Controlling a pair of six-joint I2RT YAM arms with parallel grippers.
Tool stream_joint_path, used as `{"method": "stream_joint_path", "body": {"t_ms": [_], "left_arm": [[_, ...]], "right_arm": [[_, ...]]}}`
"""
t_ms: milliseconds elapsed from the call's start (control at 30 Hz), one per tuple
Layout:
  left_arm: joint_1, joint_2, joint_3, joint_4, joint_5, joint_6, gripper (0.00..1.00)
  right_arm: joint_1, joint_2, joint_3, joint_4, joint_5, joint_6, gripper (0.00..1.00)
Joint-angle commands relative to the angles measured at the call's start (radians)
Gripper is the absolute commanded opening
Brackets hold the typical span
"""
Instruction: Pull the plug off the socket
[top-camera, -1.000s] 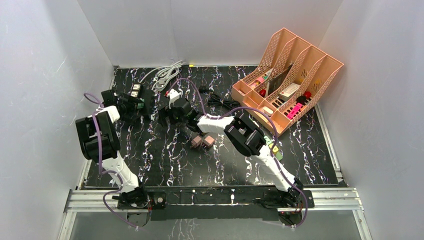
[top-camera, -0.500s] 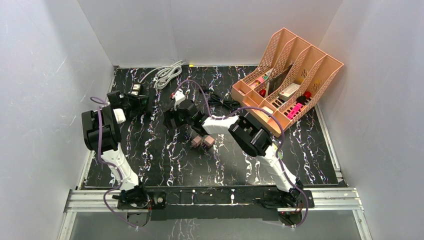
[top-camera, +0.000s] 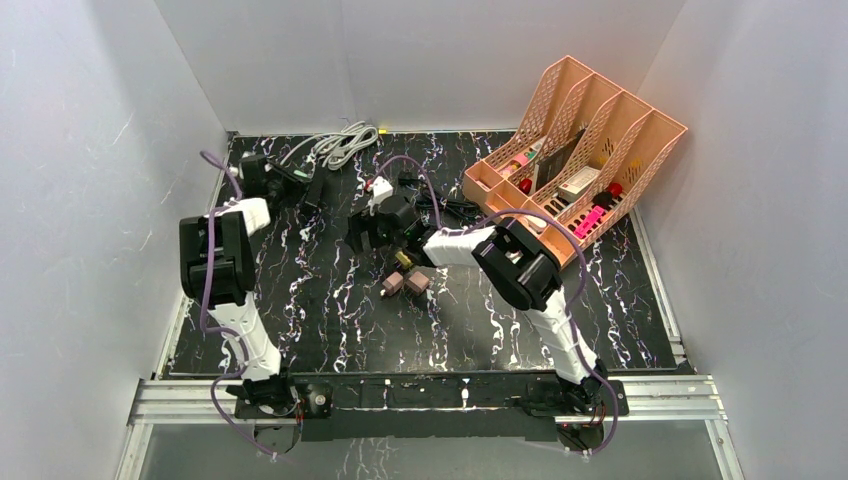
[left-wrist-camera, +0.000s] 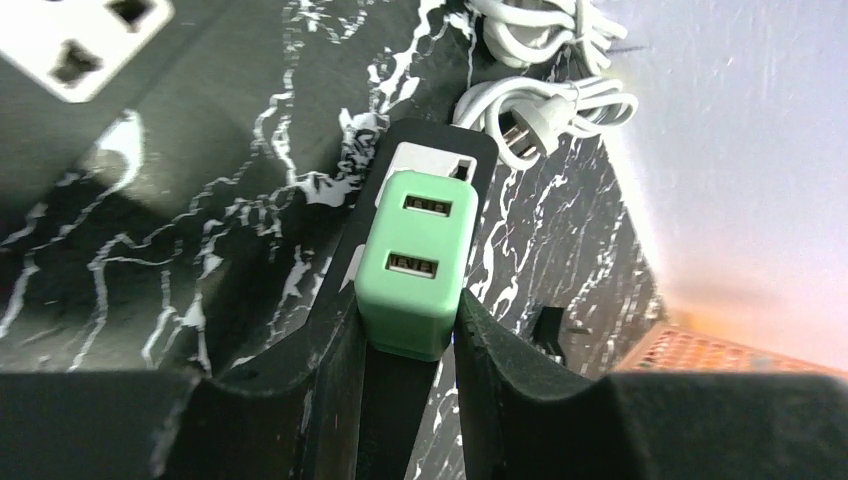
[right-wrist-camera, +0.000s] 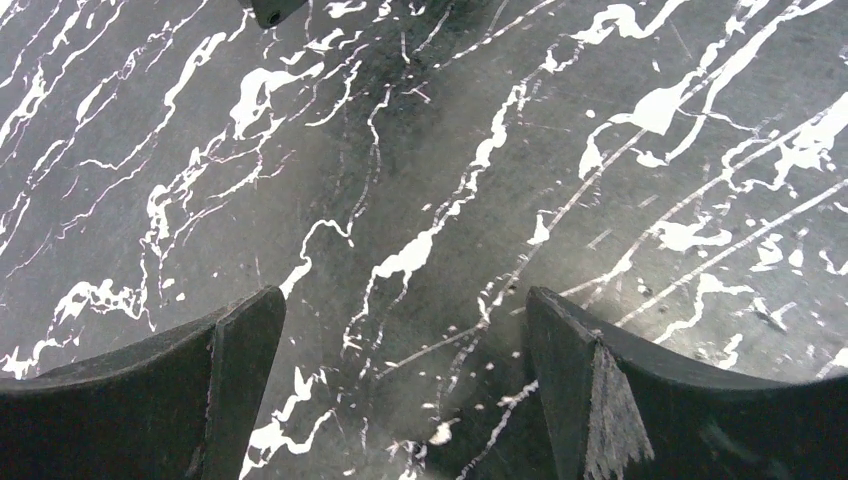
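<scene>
The plug (left-wrist-camera: 415, 260) is a mint-green block with two USB ports. My left gripper (left-wrist-camera: 408, 330) is shut on its sides near the back left of the table (top-camera: 300, 185). Behind the plug runs the black socket strip (left-wrist-camera: 430, 160), which shows a white face; I cannot tell whether the plug still sits in it. Another white socket face (left-wrist-camera: 90, 40) lies at the upper left of the left wrist view. My right gripper (right-wrist-camera: 405, 330) is open above bare marbled table, mid-table in the top view (top-camera: 362, 232).
Coiled white cables (top-camera: 335, 148) lie at the back wall, just beyond the plug (left-wrist-camera: 540, 100). A black cable (top-camera: 445, 200) and a pink file rack (top-camera: 575, 160) stand to the right. Small pinkish blocks (top-camera: 405, 283) rest near the right arm's forearm. The left wall is close.
My left gripper has closed on the green plug and swung toward the back of the table. The right gripper has shifted right and back, staying open.
</scene>
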Motion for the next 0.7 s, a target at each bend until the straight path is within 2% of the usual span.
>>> {"method": "stream_joint_path", "body": {"t_ms": [0, 133, 200, 267, 333, 367, 400, 467, 500, 533, 600, 633, 667], "left_arm": [[-0.09, -0.039, 0.058, -0.099, -0.149, 0.193, 0.0], [-0.147, -0.017, 0.071, -0.074, -0.195, 0.293, 0.0], [-0.186, -0.05, 0.074, -0.069, -0.267, 0.383, 0.0], [-0.262, -0.096, 0.072, -0.061, -0.409, 0.513, 0.0], [-0.353, -0.119, 0.08, -0.056, -0.615, 0.638, 0.0], [-0.362, -0.119, 0.087, -0.075, -0.681, 0.631, 0.0], [-0.34, -0.112, 0.091, -0.101, -0.678, 0.585, 0.0], [-0.256, -0.091, 0.101, -0.158, -0.529, 0.458, 0.0], [-0.236, -0.086, 0.101, -0.163, -0.488, 0.44, 0.0], [-0.251, -0.086, 0.111, -0.171, -0.524, 0.484, 0.0], [-0.338, -0.085, 0.138, -0.172, -0.812, 0.667, 0.0], [-0.355, -0.083, 0.139, -0.141, -0.904, 0.731, 0.0], [-0.339, -0.088, 0.14, -0.141, -0.88, 0.733, 0.0]], "right_arm": [[-0.063, -0.091, -0.042, 0.101, -0.068, 0.059, 0.98], [-0.097, -0.123, -0.055, 0.07, -0.093, 0.017, 0.98], [-0.112, -0.143, -0.074, 0.076, -0.106, 0.001, 0.98], [-0.13, -0.159, -0.099, 0.099, -0.133, 0.005, 0.98], [-0.146, -0.17, -0.115, 0.122, -0.151, 0.028, 0.98], [-0.151, -0.17, -0.119, 0.134, -0.158, 0.041, 0.98], [-0.157, -0.168, -0.12, 0.141, -0.167, 0.054, 0.98], [-0.163, -0.164, -0.117, 0.144, -0.185, 0.072, 0.98], [-0.162, -0.164, -0.116, 0.143, -0.191, 0.077, 0.98], [-0.162, -0.166, -0.116, 0.137, -0.194, 0.078, 0.98], [-0.162, -0.173, -0.124, 0.134, -0.197, 0.079, 0.98], [-0.163, -0.176, -0.13, 0.135, -0.197, 0.079, 0.98], [-0.161, -0.176, -0.133, 0.137, -0.198, 0.078, 0.98]]}}
